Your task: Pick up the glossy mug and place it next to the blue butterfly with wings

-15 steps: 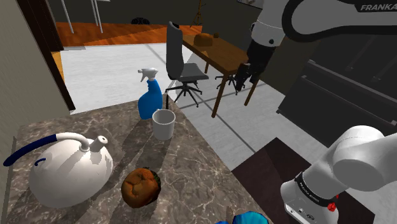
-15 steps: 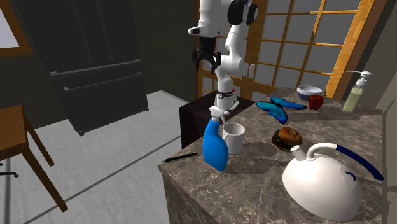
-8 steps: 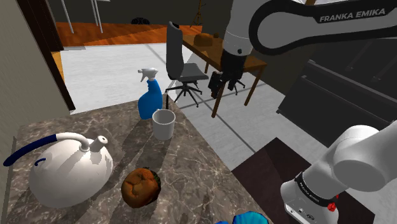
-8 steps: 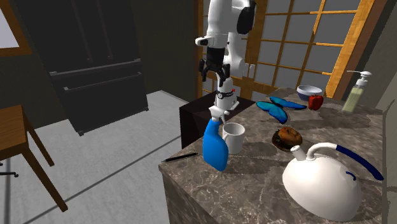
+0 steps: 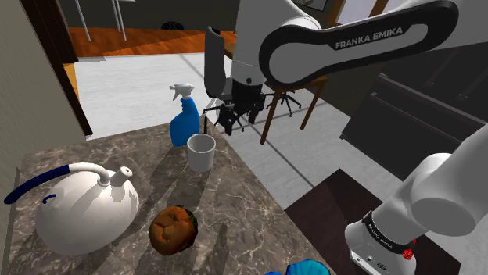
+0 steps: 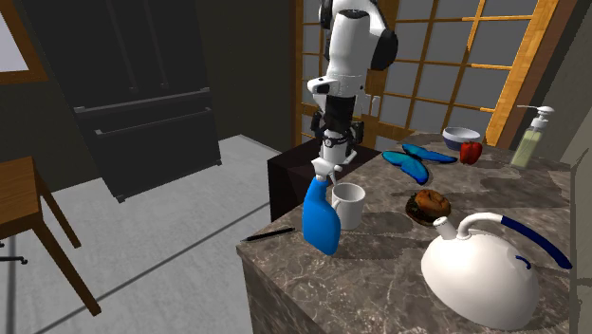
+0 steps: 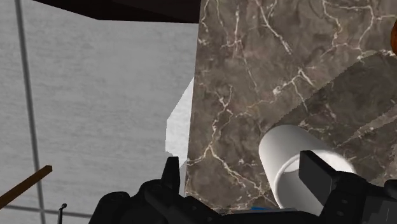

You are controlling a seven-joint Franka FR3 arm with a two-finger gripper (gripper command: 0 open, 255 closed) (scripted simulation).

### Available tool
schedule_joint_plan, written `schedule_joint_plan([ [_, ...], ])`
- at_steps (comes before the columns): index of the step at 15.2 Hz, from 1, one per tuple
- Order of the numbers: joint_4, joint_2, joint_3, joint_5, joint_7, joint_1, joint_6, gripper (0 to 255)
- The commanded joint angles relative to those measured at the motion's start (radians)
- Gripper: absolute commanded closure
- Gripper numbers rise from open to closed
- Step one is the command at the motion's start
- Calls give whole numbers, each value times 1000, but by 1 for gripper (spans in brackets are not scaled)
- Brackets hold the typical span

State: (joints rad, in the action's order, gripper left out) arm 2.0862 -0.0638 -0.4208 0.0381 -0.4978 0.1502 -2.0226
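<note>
**Wide gripper poised above the mug**

On the marble desk, the blue butterfly was seen lying well apart from the white mug, which was stood upright, mouth up and apparently empty. The gripper was held wide and empty above the mug, offset toward the shoulder view's right.

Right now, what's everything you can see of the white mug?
The plain white cylindrical mug stands upright with its mouth open, on the dark marbled counter near its edge. Its surface looks smooth, with little shine. A blue spray bottle stands close beside it; whether they touch cannot be told. The black hand, open, hovers above the mug and does not touch it.
</note>
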Motion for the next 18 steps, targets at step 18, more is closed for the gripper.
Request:
schedule_joint_plan([
  [18,-398,514,-32,237,-277,164,-31,0],
])
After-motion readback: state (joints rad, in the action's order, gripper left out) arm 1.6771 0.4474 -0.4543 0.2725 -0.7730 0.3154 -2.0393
